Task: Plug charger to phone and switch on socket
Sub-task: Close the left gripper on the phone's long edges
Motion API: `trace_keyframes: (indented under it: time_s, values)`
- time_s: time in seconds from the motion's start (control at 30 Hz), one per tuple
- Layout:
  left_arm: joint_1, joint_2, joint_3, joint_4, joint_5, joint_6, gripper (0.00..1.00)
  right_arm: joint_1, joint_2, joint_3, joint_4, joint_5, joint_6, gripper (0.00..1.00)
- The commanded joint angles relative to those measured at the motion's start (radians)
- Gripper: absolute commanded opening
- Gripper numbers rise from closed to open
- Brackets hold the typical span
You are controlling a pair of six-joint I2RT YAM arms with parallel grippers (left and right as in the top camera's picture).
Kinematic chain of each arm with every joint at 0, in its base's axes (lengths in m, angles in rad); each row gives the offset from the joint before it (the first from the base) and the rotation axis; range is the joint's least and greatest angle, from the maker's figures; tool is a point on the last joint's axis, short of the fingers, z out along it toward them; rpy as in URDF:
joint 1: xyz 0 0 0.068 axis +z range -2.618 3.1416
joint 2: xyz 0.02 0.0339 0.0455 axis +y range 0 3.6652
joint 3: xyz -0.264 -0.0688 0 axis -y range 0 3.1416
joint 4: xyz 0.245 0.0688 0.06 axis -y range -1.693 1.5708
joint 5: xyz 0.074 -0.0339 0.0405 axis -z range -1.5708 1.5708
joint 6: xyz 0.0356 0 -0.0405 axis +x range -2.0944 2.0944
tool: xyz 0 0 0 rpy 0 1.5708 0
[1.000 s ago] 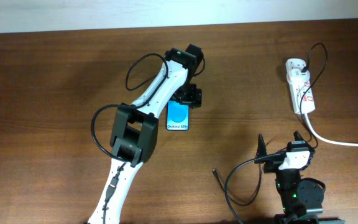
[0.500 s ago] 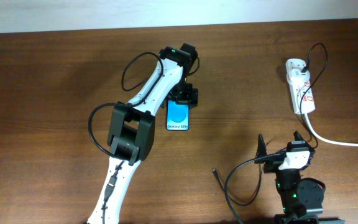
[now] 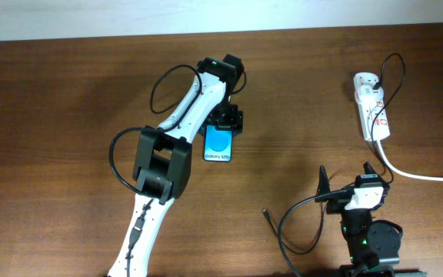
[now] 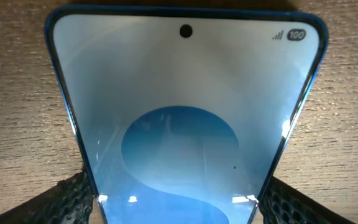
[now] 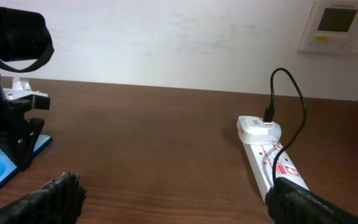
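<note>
- Near table centre lies the phone point(image 3: 218, 145), screen up. The left claw point(image 3: 228, 120) sits at its 12 o'clock end, fingers point(image 4: 67, 200) pressed on both long edges, clamped on it.
- The right claw point(image 5: 173, 185) gapes wide and empty, at the phone's 4 o'clock.
- The socket point(image 3: 371, 108) sits at the phone's 2 o'clock with the charger point(image 5: 270, 115) plugged in. What looks like its tip point(image 3: 266, 211) lies loose at 5 o'clock.
- The phone is probably stiff, slick and fragile: hold its edges. The cable is limp: pinch just behind the tip.
- Since a second ago, the left arm has swung toward 9 o'clock, nudging the phone's 6 o'clock end that way.
</note>
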Motion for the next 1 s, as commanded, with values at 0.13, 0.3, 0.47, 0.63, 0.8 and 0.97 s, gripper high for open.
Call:
trace_keyframes:
  time_s: [0.13,0.3,0.47,0.63,0.8,0.97]
  values:
    - [-0.001,0.060,-0.011,0.010,0.060,0.016,0.87,0.006,-0.006,-0.005,-0.007,0.006,0.004,0.98]
    - [-0.002,0.060,-0.012,-0.005,0.060,0.016,0.99,0.006,-0.006,-0.005,-0.007,0.006,0.004,0.98]
    - [-0.003,0.060,-0.013,-0.026,0.060,0.016,1.00,0.006,-0.006,-0.005,-0.007,0.006,0.004,0.98]
    - [-0.002,0.060,-0.013,-0.031,0.053,0.016,0.97,0.006,-0.006,-0.005,-0.007,0.006,0.004,0.98]
    - [-0.002,0.060,-0.013,-0.027,0.053,0.016,0.92,0.006,-0.006,-0.005,-0.007,0.006,0.004,0.98]
    - [-0.002,0.060,-0.013,-0.011,0.053,0.016,0.88,0.006,-0.006,-0.005,-0.007,0.006,0.004,0.98]
